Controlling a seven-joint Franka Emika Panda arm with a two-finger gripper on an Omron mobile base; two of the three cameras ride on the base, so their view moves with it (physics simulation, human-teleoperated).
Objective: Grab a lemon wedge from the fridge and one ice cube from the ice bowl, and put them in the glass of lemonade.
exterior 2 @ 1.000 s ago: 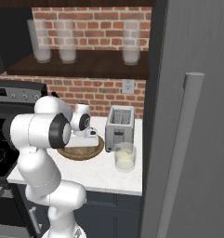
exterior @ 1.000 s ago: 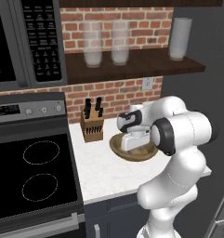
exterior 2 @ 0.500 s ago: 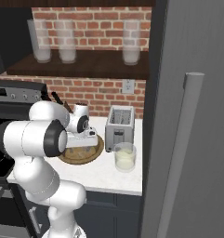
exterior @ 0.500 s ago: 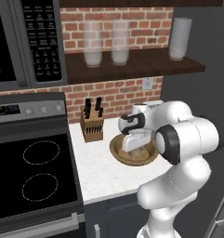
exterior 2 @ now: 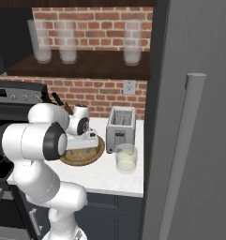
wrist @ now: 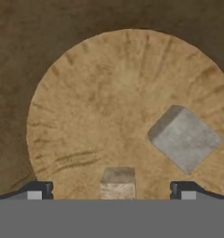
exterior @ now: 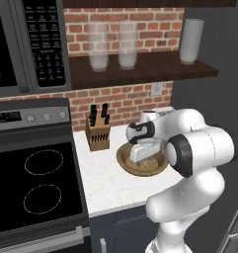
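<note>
While gripper (wrist: 111, 189) hangs wide open (empty) over ice bowl (wrist: 20, 69), one ice cube (wrist: 117, 182) half cut off.

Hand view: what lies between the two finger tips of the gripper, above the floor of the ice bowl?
In the hand view, one small pale ice cube sits midway between the open gripper's tips on the ice bowl's floor. A larger grey cube lies off to the side.

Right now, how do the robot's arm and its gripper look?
The arm is glossy white, built of rounded, bulky segments with dark grey rings at the joints. The gripper has two small dark fingertips, each with a pale grey patch. No cables are visible.
</note>
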